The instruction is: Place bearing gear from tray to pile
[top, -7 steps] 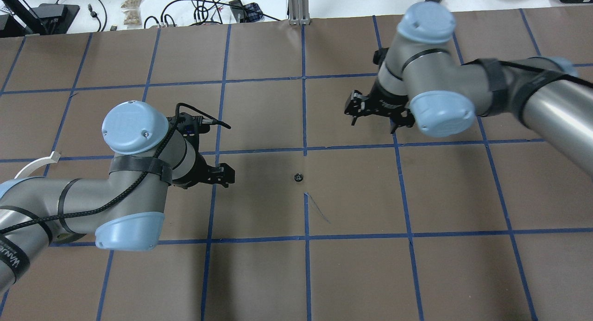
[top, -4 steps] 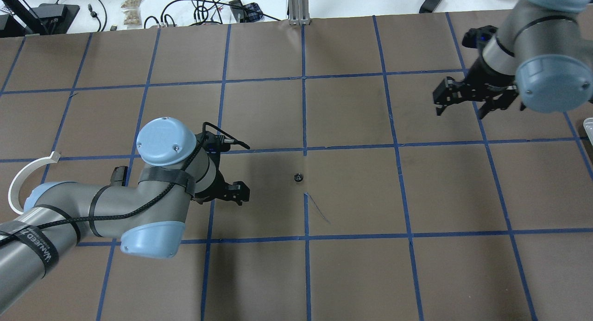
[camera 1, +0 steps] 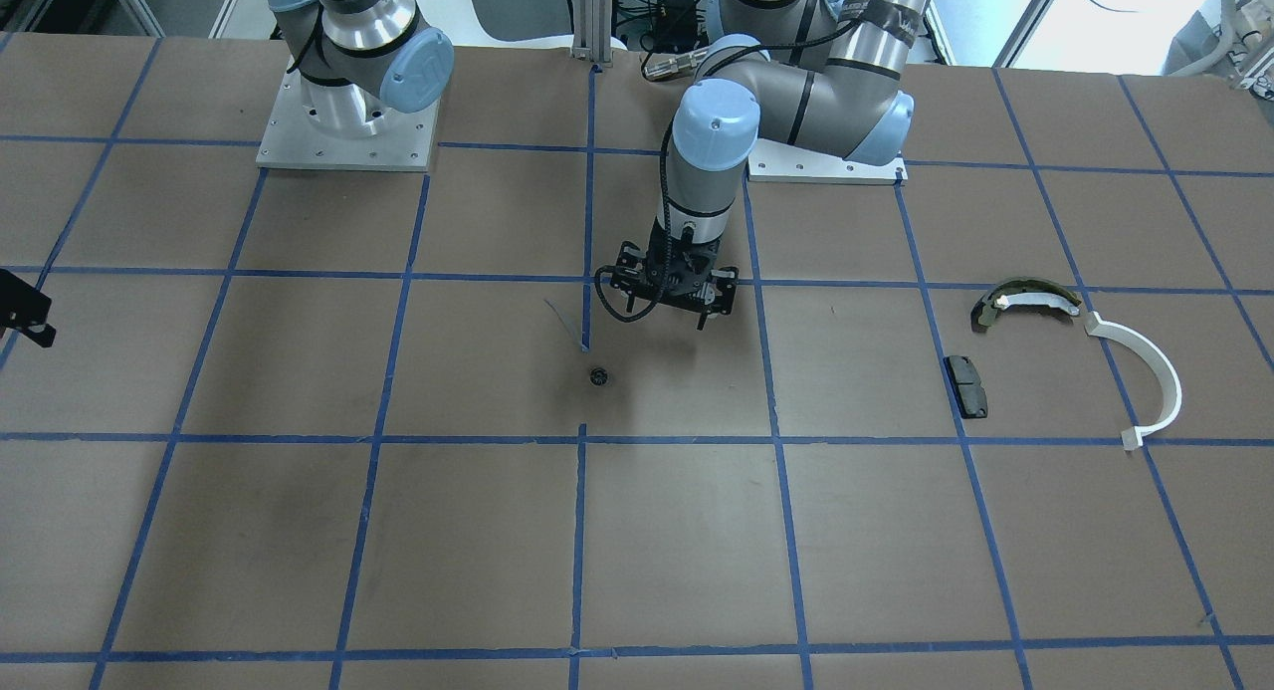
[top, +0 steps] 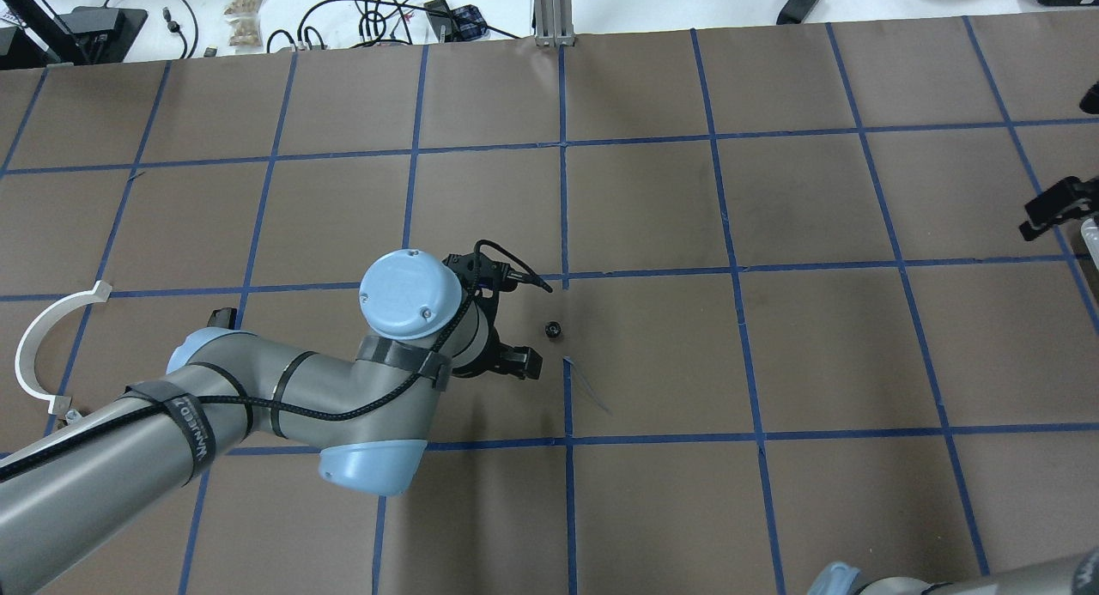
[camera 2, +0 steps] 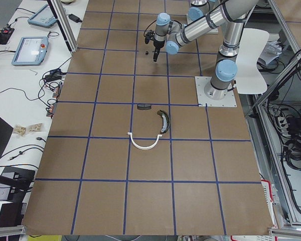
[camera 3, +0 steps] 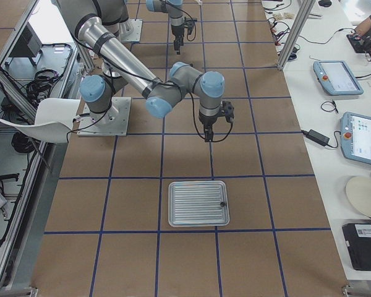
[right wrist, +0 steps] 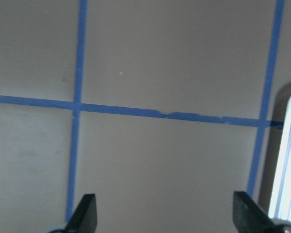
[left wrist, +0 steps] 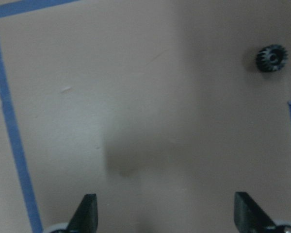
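Note:
The bearing gear (top: 553, 328), small, black and toothed, lies alone on the brown table (top: 652, 355) near the centre; it also shows in the front view (camera 1: 599, 375) and at the upper right of the left wrist view (left wrist: 271, 58). My left gripper (top: 518, 361) is open and empty, hovering just beside the gear on the side nearer the robot base (camera 1: 677, 310). The pile lies far to my left: an olive-and-white shoe (camera 1: 1025, 300), a white half-ring (camera 1: 1145, 371) and a black pad (camera 1: 966, 385). My right gripper (top: 1052, 209) is open and empty beside the tray (camera 3: 198, 185).
The ribbed metal tray shows at the right edge of the right wrist view (right wrist: 288, 160) and holds one small dark part (camera 3: 222, 204). Blue tape lines grid the table. Cables and tablets lie beyond the far edge (top: 386, 11).
My left gripper has moved right, close to the gear. My right arm has swung away to the right edge of the overhead view, toward the tray. The gear has not moved.

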`<state>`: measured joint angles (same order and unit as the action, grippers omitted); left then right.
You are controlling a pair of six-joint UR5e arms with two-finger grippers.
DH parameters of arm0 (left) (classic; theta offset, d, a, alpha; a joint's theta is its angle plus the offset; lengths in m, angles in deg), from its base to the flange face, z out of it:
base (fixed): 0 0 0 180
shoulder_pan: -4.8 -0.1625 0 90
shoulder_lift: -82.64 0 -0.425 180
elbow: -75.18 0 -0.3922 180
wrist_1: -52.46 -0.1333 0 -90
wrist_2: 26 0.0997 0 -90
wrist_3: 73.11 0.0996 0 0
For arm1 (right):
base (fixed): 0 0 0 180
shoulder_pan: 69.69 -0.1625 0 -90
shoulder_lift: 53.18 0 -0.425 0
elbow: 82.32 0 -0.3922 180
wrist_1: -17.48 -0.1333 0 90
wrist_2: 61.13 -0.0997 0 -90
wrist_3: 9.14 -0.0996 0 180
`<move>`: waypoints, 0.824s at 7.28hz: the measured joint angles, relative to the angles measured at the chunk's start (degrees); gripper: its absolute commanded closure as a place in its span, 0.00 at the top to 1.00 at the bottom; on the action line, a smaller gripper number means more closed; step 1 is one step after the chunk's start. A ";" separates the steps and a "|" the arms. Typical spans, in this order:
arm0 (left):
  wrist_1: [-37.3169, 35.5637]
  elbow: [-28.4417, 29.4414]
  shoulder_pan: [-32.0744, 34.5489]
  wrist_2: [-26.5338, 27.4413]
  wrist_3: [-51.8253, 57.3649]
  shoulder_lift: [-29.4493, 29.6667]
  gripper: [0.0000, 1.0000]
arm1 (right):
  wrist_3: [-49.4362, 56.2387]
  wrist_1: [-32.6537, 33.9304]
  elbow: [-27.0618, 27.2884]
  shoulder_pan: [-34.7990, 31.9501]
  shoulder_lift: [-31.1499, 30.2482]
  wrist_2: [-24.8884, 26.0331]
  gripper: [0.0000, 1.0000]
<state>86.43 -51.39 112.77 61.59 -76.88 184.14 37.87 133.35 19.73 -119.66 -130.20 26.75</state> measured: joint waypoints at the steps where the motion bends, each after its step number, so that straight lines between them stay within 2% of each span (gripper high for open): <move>1: -1.65 2.43 0.93 -0.34 -1.87 2.79 1.00 | 5.78 2.56 -1.99 3.25 3.43 0.01 0.93; 4: -2.67 6.04 2.74 -0.21 -8.02 7.65 1.00 | 16.45 5.21 -14.55 7.60 16.61 0.11 0.85; 5: -2.89 6.25 3.17 -0.34 -8.29 8.38 0.92 | 18.39 5.28 -17.77 8.44 19.89 0.10 0.81; 6: -3.12 6.36 3.74 -0.36 -8.32 8.79 0.91 | 19.58 5.31 -19.90 9.34 22.08 -0.02 0.74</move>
<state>83.31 -45.03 116.52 61.23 -85.20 192.93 57.45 138.66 -0.17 -110.31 -108.12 26.73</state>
